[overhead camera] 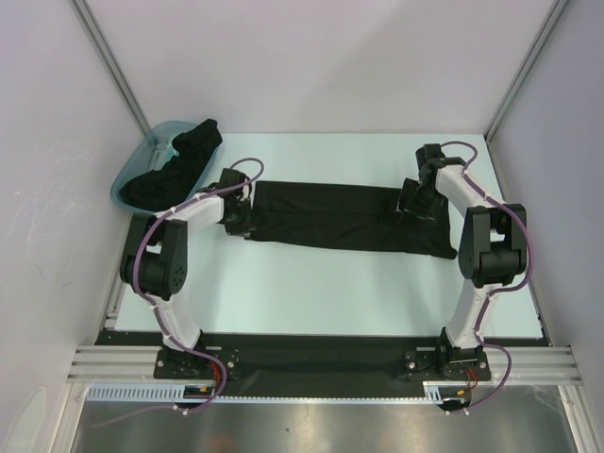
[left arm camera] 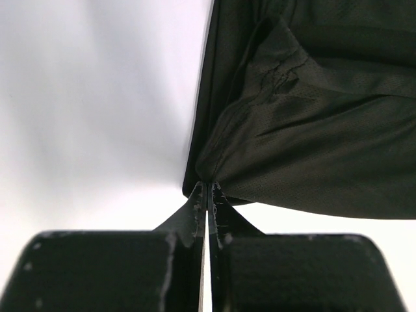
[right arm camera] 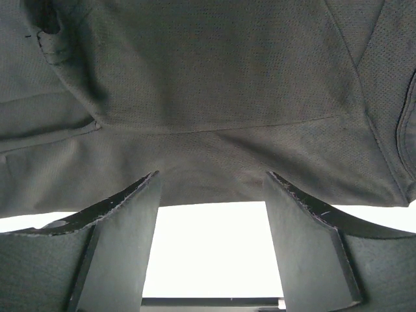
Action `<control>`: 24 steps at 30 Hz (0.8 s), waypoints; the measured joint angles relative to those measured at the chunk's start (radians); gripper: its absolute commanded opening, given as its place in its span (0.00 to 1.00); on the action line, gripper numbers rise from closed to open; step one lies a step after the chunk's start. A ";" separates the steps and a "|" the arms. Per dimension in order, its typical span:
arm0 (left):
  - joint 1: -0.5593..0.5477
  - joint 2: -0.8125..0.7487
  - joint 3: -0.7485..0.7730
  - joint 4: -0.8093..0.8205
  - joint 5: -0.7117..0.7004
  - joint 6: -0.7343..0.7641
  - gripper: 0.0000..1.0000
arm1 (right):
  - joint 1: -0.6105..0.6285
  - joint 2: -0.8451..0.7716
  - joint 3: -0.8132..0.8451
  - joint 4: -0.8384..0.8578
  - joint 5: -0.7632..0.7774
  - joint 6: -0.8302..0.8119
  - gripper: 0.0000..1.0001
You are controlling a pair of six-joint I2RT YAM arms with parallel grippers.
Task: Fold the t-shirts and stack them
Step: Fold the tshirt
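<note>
One black t-shirt [overhead camera: 330,215] lies stretched in a long band across the middle of the pale table. At its left end my left gripper [overhead camera: 242,219] is shut, and in the left wrist view the cloth [left arm camera: 312,130] bunches to a point pinched between the closed fingertips [left arm camera: 208,188]. My right gripper [overhead camera: 415,203] rests at the shirt's right end. There the jaws stand open [right arm camera: 213,179], both fingertips over the cloth just inside its near edge [right arm camera: 214,84], gripping nothing. More black t-shirts [overhead camera: 179,165] are heaped in the tub at the back left.
A teal plastic tub [overhead camera: 121,184] sits at the table's back left corner, just behind the left arm. White walls and metal posts close in the back and sides. Bare table [overhead camera: 330,293] lies between the shirt and the arm bases.
</note>
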 measured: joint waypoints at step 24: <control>-0.038 0.095 0.229 0.105 0.172 -0.018 0.35 | -0.019 0.000 -0.026 -0.016 0.115 0.114 0.70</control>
